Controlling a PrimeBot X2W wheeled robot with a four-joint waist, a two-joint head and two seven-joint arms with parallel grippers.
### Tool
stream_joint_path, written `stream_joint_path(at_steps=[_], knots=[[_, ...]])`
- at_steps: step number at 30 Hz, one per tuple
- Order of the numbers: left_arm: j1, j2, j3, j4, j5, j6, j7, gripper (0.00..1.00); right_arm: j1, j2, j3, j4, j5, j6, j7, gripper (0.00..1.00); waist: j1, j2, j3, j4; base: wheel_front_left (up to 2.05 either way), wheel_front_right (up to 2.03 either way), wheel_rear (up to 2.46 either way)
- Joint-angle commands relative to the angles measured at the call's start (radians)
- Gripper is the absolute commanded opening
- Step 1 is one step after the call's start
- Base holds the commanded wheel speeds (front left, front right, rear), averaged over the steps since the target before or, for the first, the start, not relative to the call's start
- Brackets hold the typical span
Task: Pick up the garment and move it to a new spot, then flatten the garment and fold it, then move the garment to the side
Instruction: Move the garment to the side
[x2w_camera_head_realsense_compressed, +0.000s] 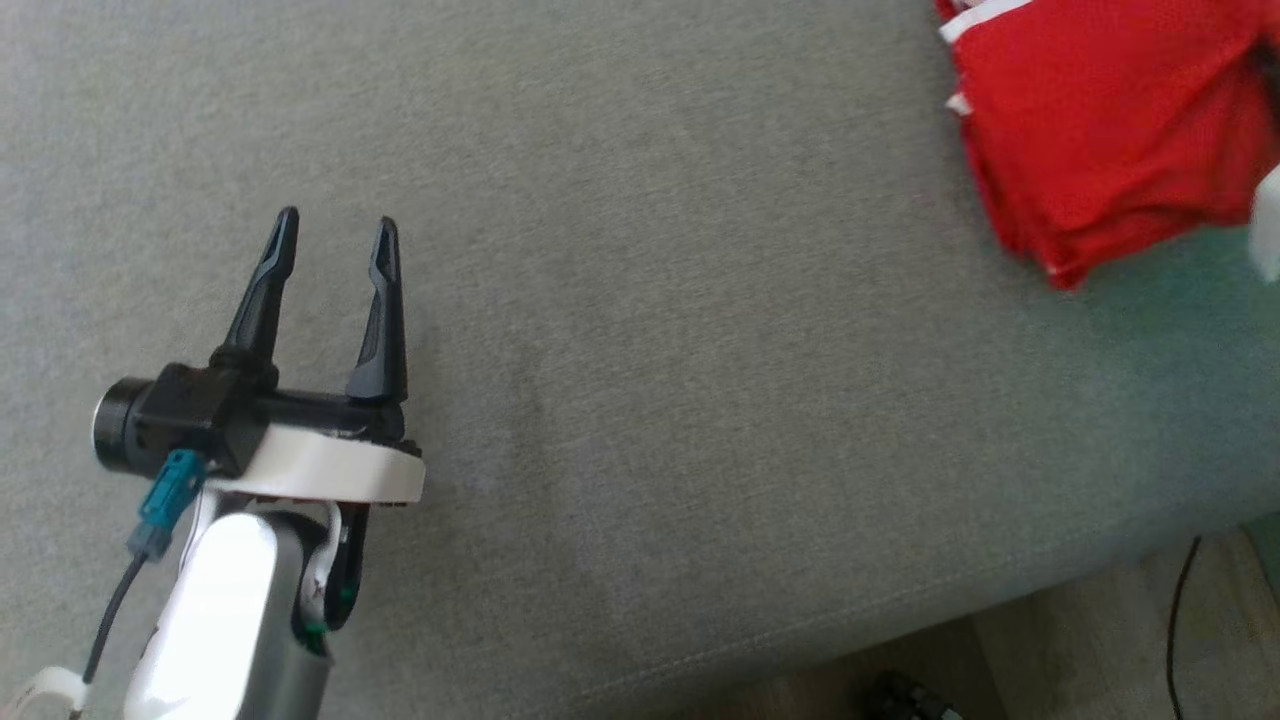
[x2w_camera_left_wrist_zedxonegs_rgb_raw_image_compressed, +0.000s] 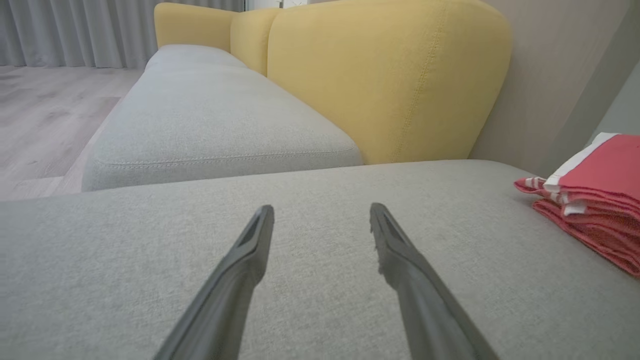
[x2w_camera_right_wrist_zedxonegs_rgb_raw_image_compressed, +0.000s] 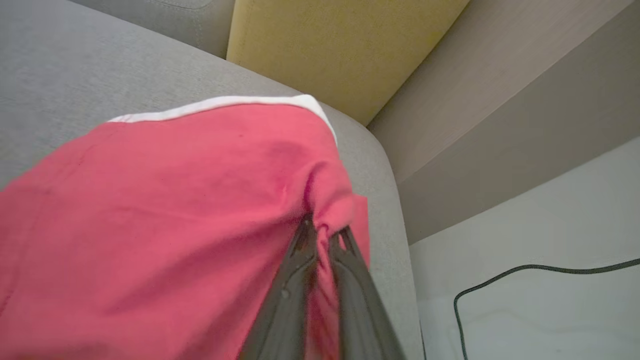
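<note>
Pinching a bunched fold of the red garment (x2w_camera_right_wrist_zedxonegs_rgb_raw_image_compressed: 150, 225), the robot's right jaws are pressed together on the cloth near the end of a grey sofa cushion (x2w_camera_right_wrist_zedxonegs_rgb_raw_image_compressed: 75, 65). The garment, edged with a white trim (x2w_camera_right_wrist_zedxonegs_rgb_raw_image_compressed: 215, 105), is folded into layers and lies on the cushion close to its far right corner, where a yellow backrest (x2w_camera_right_wrist_zedxonegs_rgb_raw_image_compressed: 340, 45) meets the wall. From the head view it sits at the upper right, well apart from the left arm (x2w_camera_head_realsense_compressed: 230, 600) at the lower left. The left jaws are spread wide and hold nothing, poised above bare grey fabric and pointing toward the backrest. From the left wrist, the stacked red layers (x2w_camera_left_wrist_zedxonegs_rgb_raw_image_compressed: 595, 200) show at the right edge, with a second grey seat (x2w_camera_left_wrist_zedxonegs_rgb_raw_image_compressed: 215, 125) beyond and a wooden floor (x2w_camera_left_wrist_zedxonegs_rgb_raw_image_compressed: 45, 110) and pale curtains (x2w_camera_left_wrist_zedxonegs_rgb_raw_image_compressed: 60, 30) behind it. A black cable (x2w_camera_right_wrist_zedxonegs_rgb_raw_image_compressed: 500, 280) trails across the pale floor beside the sofa's end.
</note>
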Motion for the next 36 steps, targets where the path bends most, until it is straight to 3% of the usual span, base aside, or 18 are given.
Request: stream_joint_path(at_steps=[1,8,15,16,17,18,23,28,32,36], knots=[[-0.032,0.018,0.028,-0.034,0.005,-0.004,-0.005,1.0,-0.033,-0.042,-0.008,0.004,-0.017,0.007,0.013,0.0,-0.0001,0.0,0.02,0.016,0.0,0.0,0.0],[-0.065,0.019,0.022,-0.033,0.003,-0.012,-0.007,1.0,-0.092,-0.016,-0.082,0.132,-0.063,0.007,0.063,0.0,-0.0001,0.0,0.07,0.051,0.0,0.0,0.0],[-0.083,0.011,0.015,-0.026,0.003,-0.016,-0.011,1.0,-0.079,0.077,-0.238,0.257,-0.133,0.007,0.054,0.0,-0.0001,0.0,0.097,0.068,0.0,0.0,0.0],[-0.084,0.01,0.015,-0.024,0.003,-0.016,-0.011,1.0,-0.075,0.09,-0.256,0.271,-0.136,0.007,0.045,0.24,-0.0001,0.0,0.098,0.068,0.0,0.0,0.0],[-0.084,0.01,0.015,-0.024,0.003,-0.016,-0.011,1.0,-0.075,0.09,-0.256,0.271,-0.136,0.007,0.045,0.24,-0.0001,0.0,0.098,0.068,0.0,0.0,0.0],[-0.085,0.009,0.014,-0.023,0.003,-0.015,-0.011,1.0,-0.07,0.104,-0.276,0.286,-0.138,0.007,0.039,1.0,-0.0001,0.0,0.097,0.067,0.0,0.0,0.0],[-0.076,0.009,0.015,-0.008,0.001,-0.016,-0.012,1.0,-0.03,0.173,-0.396,0.338,-0.145,0.007,0.025,1.0,-0.0001,0.0,0.065,0.057,0.0,0.0,0.0],[-0.051,0.009,0.014,0.01,-0.004,-0.017,-0.013,1.0,0.047,0.228,-0.498,0.31,-0.13,0.007,-0.017,1.0,-0.0001,0.0,0.004,0.051,0.0,0.0,0.0],[-0.019,0.011,0.018,0.02,-0.007,-0.013,-0.013,1.0,0.152,0.291,-0.53,0.18,-0.11,0.007,-0.049,1.0,-0.0001,0.0,-0.056,0.053,0.0,0.0,0.0],[0.022,0.01,0.029,0.023,-0.012,-0.001,-0.013,1.0,0.293,0.365,-0.534,-0.044,-0.097,0.007,-0.068,1.0,-0.0001,0.0,-0.118,0.063,0.0,0.0,0.0]])
